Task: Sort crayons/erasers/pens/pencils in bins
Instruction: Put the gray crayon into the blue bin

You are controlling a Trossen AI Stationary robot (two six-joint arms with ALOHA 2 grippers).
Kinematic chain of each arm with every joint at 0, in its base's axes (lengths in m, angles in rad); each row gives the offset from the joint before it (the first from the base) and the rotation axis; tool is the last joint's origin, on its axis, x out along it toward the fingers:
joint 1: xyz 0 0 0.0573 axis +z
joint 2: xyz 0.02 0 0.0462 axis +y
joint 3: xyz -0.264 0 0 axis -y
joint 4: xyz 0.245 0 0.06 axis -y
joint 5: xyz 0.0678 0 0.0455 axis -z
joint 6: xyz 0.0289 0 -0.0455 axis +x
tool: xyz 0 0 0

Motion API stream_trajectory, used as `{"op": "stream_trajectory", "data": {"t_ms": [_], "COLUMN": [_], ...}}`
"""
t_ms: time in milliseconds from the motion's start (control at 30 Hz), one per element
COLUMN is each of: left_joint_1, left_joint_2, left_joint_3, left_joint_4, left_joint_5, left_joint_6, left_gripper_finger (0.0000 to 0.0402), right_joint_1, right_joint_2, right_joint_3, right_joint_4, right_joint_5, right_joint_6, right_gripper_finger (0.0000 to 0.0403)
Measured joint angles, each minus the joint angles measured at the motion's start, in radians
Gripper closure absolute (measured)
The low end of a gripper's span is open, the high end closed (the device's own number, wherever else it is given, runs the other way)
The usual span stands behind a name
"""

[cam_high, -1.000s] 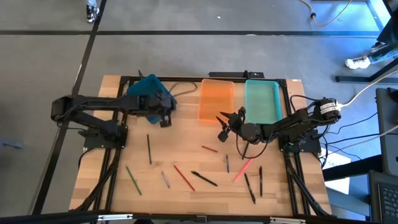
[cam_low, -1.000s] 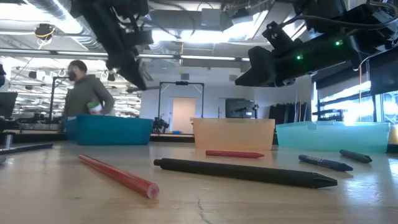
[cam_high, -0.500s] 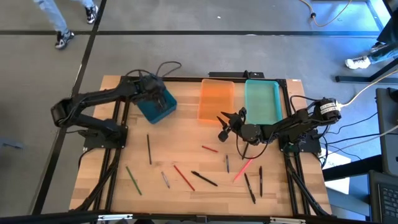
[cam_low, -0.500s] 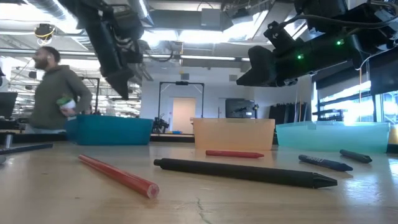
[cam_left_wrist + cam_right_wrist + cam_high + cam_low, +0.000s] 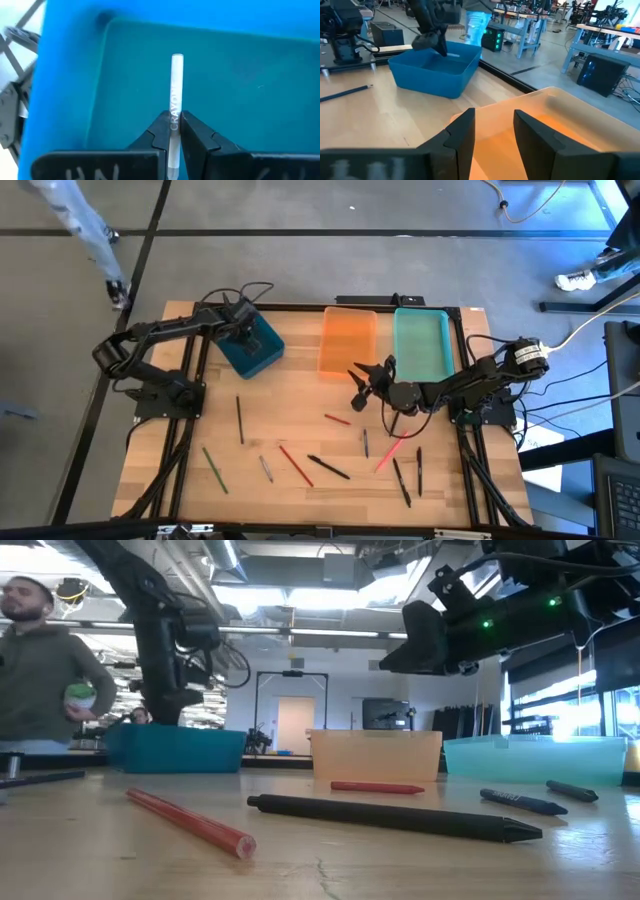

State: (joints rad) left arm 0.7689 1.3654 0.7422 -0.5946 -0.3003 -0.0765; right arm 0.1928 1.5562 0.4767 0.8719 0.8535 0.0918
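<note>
White crayon (image 5: 177, 85): pinched between the left gripper (image 5: 174, 131) fingers, held over the blue bin (image 5: 251, 344) near the tabletop's far-left corner. Right gripper (image 5: 492, 131): fingers spread, empty, beside the orange bin (image 5: 346, 342) at the far edge.

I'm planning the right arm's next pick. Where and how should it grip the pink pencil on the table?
Grip the pink pencil near its middle, coming straight down from above, fingers closing across its thin shaft. It lies flat and diagonal on the table, so turn the right gripper to match; a dark pen lies close by its lower end.
</note>
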Motion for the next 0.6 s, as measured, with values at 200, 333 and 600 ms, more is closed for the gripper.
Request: {"op": "stream_trajectory", "data": {"t_ms": [200, 333, 600], "left_joint_1": [0.014, 0.018, 0.019], "left_joint_2": [0.081, 0.137, 0.181], "left_joint_3": [0.000, 0.000, -0.001], "left_joint_4": [0.019, 0.039, 0.049], "left_joint_5": [0.001, 0.000, 0.002], "left_joint_6": [0.000, 0.000, 0.001], "left_gripper_finger": [0.0374, 0.0366, 0.0303], "right_joint_1": [0.008, 0.008, 0.027], "right_joint_2": [0.000, 0.000, 0.000], "right_joint_3": [0.000, 0.000, 0.000], "right_joint_4": [0.002, 0.001, -0.001], "right_joint_5": [0.002, 0.002, 0.014], "right_joint_6": [-0.019, -0.019, -0.018], "right_gripper_finger": [0.0264, 0.0264, 0.0264]}}
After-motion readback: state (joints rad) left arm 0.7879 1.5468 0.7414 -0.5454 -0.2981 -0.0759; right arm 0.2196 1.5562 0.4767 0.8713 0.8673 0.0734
